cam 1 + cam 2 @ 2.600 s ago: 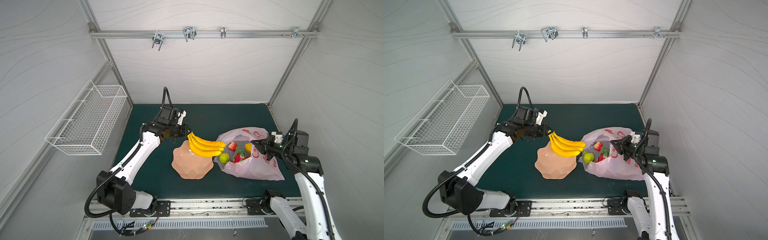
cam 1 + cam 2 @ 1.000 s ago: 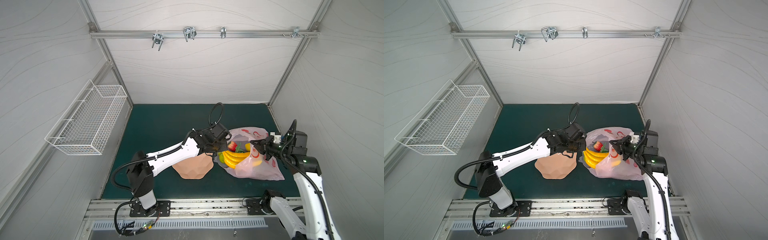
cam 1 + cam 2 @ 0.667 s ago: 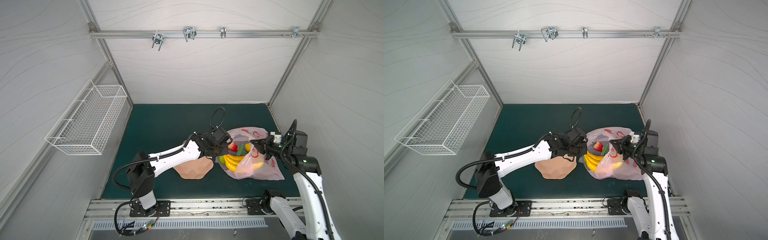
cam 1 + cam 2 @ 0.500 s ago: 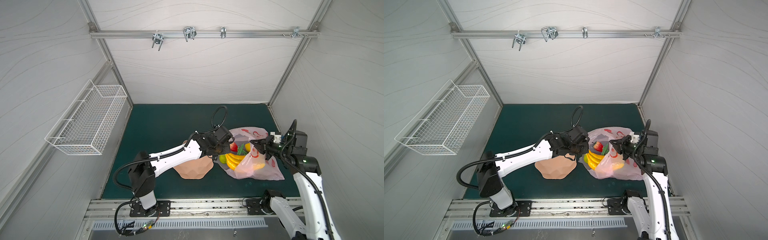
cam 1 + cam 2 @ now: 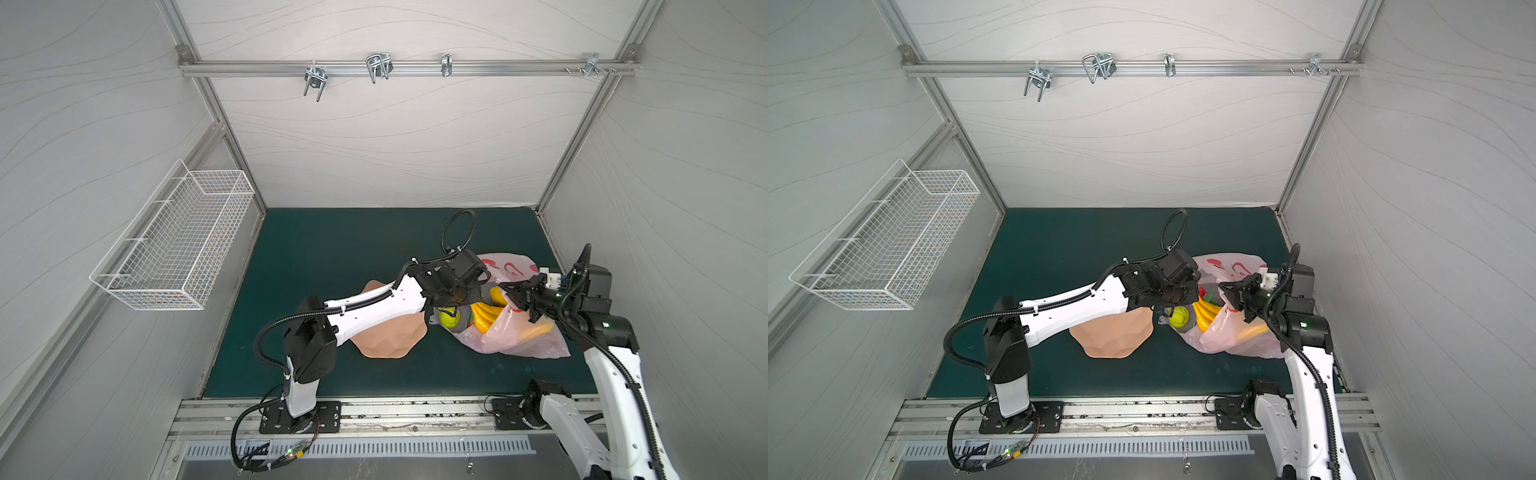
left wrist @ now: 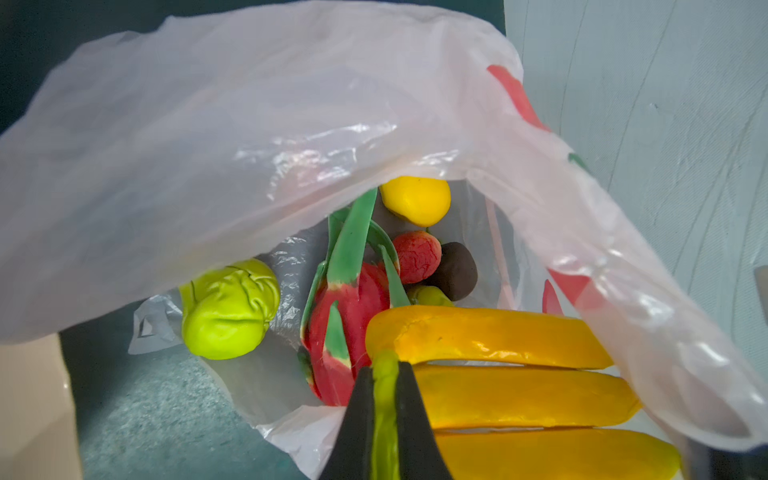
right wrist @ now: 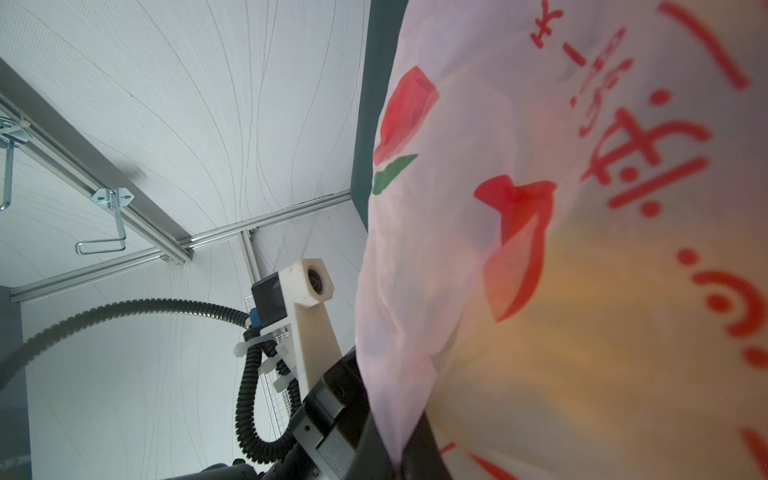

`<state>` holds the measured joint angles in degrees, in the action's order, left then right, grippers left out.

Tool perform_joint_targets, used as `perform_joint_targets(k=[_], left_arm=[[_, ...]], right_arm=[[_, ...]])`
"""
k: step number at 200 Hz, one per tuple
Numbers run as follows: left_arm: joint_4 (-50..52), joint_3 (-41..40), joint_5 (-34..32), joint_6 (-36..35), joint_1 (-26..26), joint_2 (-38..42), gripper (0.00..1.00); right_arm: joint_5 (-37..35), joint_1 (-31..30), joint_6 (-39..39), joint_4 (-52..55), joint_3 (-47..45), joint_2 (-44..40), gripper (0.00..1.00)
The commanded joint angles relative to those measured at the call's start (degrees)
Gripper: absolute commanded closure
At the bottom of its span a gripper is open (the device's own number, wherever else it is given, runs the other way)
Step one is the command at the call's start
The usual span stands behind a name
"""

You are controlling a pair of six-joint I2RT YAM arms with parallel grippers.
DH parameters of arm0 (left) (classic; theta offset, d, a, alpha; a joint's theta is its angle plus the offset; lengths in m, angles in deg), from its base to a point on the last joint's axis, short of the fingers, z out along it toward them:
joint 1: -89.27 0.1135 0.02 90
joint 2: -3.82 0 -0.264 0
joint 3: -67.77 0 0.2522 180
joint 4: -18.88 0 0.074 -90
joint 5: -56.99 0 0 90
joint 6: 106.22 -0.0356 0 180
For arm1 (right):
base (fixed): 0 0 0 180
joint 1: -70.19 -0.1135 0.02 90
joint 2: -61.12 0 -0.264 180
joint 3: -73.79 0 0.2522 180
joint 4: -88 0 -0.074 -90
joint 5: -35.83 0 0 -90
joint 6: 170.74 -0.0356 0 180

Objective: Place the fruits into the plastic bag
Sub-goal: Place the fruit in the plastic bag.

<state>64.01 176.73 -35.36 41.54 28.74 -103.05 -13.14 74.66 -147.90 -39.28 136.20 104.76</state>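
My left gripper (image 6: pixel 384 376) is shut on the green stem of the yellow banana bunch (image 6: pixel 519 399), which lies inside the mouth of the pale-pink plastic bag (image 6: pixel 249 124). Deeper in the bag lie the dragon fruit (image 6: pixel 353 307), a green pear (image 6: pixel 228 309), the lemon (image 6: pixel 415 199), the strawberry (image 6: pixel 417 255) and the dark avocado (image 6: pixel 457 270). My right gripper (image 7: pixel 397 453) is shut on the bag's rim and holds it up. In both top views the bananas (image 5: pixel 484 318) (image 5: pixel 1204 313) show at the bag's (image 5: pixel 523 340) opening under the left wrist.
The peach scalloped plate (image 5: pixel 390 338) lies bare on the green mat just left of the bag, partly under the left forearm. A white wire basket (image 5: pixel 174 249) hangs on the left wall. The right wall stands close behind the bag.
The left arm has carried the banana bunch from above the plate into the bag's mouth and pushed it further in over the last second. The right gripper has kept holding the rim.
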Motion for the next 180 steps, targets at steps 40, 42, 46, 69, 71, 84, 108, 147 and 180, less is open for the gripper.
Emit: perform_joint_targets(k=[40,42,46,69,71,84,108,147,180], left_arm=[[-13.7,-7.5,4.5,3.9,-0.6,3.0,0.79],[-13.9,-7.7,4.7,3.8,-0.6,3.1,0.77],[-14.4,-7.9,5.0,3.8,-0.6,3.1,0.75],[-17.8,-10.1,6.1,4.7,-0.4,3.8,0.64],[-18.3,-10.3,6.3,4.8,-0.3,3.9,0.62],[-20.8,-11.6,7.2,5.3,0.0,4.6,0.51],[-23.8,-12.4,8.1,5.1,0.3,5.8,0.36],[-21.7,-12.4,8.6,3.7,0.9,7.3,0.27],[-19.3,-13.8,9.8,2.5,2.2,9.3,0.22]], right_arm=[[1.0,-0.2,-2.1,-2.3,-0.6,-1.2,0.93],[1.0,-0.2,-2.0,-2.3,-0.6,-1.2,0.93],[1.0,-0.2,-2.2,-2.4,-0.6,-1.3,0.93],[1.3,0.0,-2.4,-2.5,-0.7,-1.5,0.93],[1.3,0.0,-2.4,-2.5,-0.7,-1.6,0.93],[1.6,0.2,-2.4,-2.3,-0.5,-1.7,0.93],[1.6,0.4,-2.4,-2.0,-0.4,-2.0,0.90],[1.8,0.7,-2.2,-1.6,0.2,-2.2,0.88],[1.9,1.2,-1.7,-0.5,0.4,-2.4,0.88]])
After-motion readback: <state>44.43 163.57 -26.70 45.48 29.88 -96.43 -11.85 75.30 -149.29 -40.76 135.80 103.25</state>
